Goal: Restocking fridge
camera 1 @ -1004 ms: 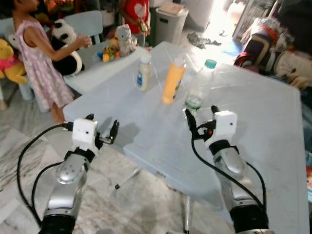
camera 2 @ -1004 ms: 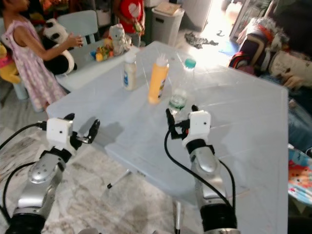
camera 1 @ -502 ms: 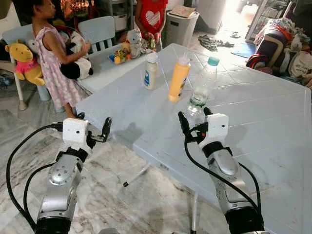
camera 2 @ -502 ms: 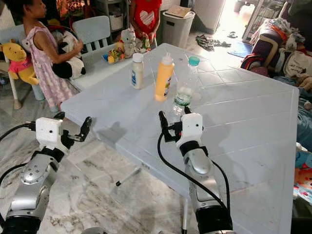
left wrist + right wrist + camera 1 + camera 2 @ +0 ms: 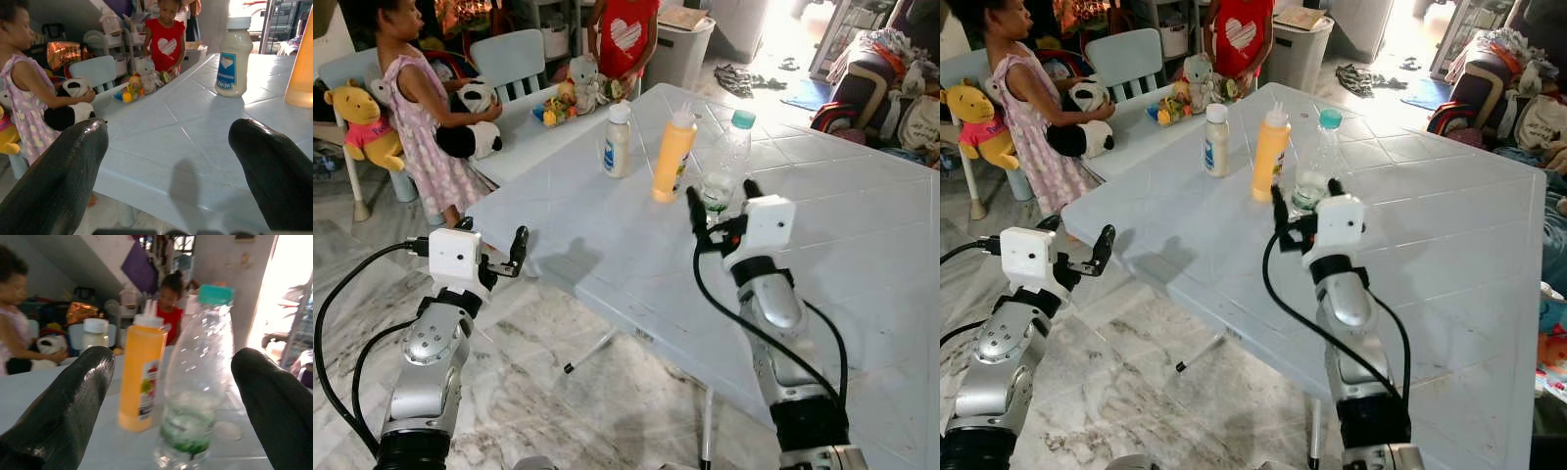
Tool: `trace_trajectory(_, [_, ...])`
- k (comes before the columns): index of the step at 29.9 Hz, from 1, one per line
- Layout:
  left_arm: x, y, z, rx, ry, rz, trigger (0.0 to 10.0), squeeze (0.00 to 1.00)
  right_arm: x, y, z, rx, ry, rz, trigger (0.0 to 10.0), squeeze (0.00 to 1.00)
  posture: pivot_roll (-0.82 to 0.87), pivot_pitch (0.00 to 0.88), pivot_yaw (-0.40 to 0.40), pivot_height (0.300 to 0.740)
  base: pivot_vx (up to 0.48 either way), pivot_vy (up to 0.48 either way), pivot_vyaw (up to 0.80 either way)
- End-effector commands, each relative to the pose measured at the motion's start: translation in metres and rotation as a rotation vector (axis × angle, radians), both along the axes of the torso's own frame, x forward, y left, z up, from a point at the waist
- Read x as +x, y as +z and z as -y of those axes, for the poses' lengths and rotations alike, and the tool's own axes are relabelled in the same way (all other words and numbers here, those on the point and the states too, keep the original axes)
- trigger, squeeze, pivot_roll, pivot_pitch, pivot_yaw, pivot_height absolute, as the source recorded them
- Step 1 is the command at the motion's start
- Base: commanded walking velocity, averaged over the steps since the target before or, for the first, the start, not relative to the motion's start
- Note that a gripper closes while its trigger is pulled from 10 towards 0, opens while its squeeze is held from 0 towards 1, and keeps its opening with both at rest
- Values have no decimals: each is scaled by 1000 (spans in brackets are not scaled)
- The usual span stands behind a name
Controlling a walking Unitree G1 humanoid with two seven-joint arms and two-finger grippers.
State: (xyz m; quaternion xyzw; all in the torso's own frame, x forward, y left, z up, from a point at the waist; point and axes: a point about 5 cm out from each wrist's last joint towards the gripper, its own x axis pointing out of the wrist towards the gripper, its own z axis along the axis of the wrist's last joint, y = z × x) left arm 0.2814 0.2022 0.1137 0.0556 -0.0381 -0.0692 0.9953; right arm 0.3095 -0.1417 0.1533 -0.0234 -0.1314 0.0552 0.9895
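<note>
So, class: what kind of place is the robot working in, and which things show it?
Most likely a family living room: stuffed toys by a small chair, a white plastic table with a mayonnaise jar, and laundry piled nearby.
</note>
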Motion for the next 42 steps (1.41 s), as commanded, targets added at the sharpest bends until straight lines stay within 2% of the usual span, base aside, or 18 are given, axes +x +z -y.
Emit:
trace_trajectory(1, [2,6,3,1,-9,19,10000,0,3,13,5,-6,-33,42,10000,0,54,0,-38,740,0,0,0])
trace_trajectory(18, [1,2,7,1,-23,-3,10000,0,23,39,22,-34,-93,79,10000,0,55,0,-35,740,0,0,0])
trace_trajectory(27, [-3,0,10,7,-38,-17,10000,0,49,51,29,-28,-85,52,10000,0,78,12,-32,740,0,0,0])
trace_trajectory(42, [-7,-1,8,26,-43,-36,10000,0,79,56,25,-33,-41,-28,10000,0,113,18,-31,740,0,0,0])
